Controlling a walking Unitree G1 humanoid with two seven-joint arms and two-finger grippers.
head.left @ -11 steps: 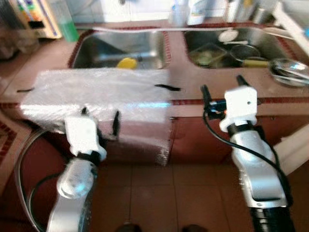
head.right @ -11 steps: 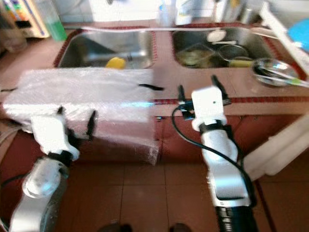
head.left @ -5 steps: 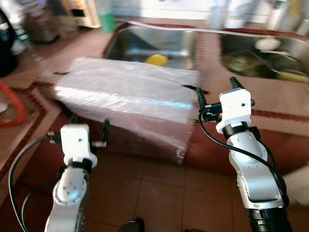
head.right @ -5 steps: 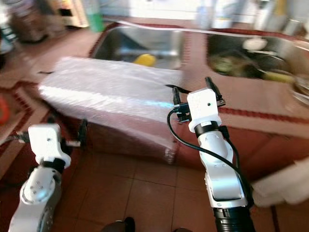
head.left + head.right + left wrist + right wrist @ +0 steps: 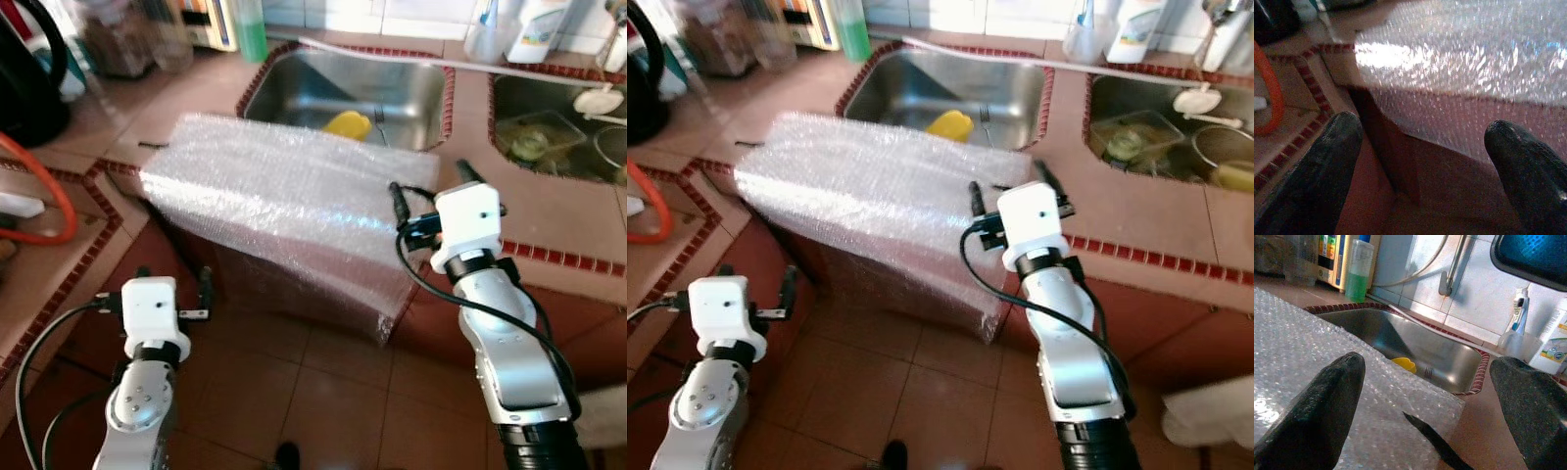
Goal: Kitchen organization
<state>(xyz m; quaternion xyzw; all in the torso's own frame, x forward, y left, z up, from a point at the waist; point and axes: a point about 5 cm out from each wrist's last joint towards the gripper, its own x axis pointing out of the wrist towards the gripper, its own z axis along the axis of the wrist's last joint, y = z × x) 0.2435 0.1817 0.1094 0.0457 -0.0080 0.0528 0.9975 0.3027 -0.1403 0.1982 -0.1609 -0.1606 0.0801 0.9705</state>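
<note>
Progress looks slight, by my reading: the large clear sheet of bubble wrap [image 5: 284,211] lies draped over the front edge of the terracotta-tiled counter [image 5: 549,211], its lower part hanging toward the tiled floor [image 5: 323,392], and neither gripper has hold of it. The right gripper [image 5: 426,186] hovers at the sheet's 3 o'clock edge, jaws released and spread wide above the wrap. The left gripper [image 5: 171,284] sits low at 7 o'clock, below the counter edge and apart from the hanging wrap, jaws also released. Behind the sheet, at 12 o'clock, the steel left sink basin [image 5: 392,93] holds a yellow sponge-like object [image 5: 348,124]; the second basin [image 5: 1136,108] at 2 o'clock holds unwashed dishes [image 5: 1127,137]. Gathering or folding the wrap and clearing the counter appear still to be done.
</note>
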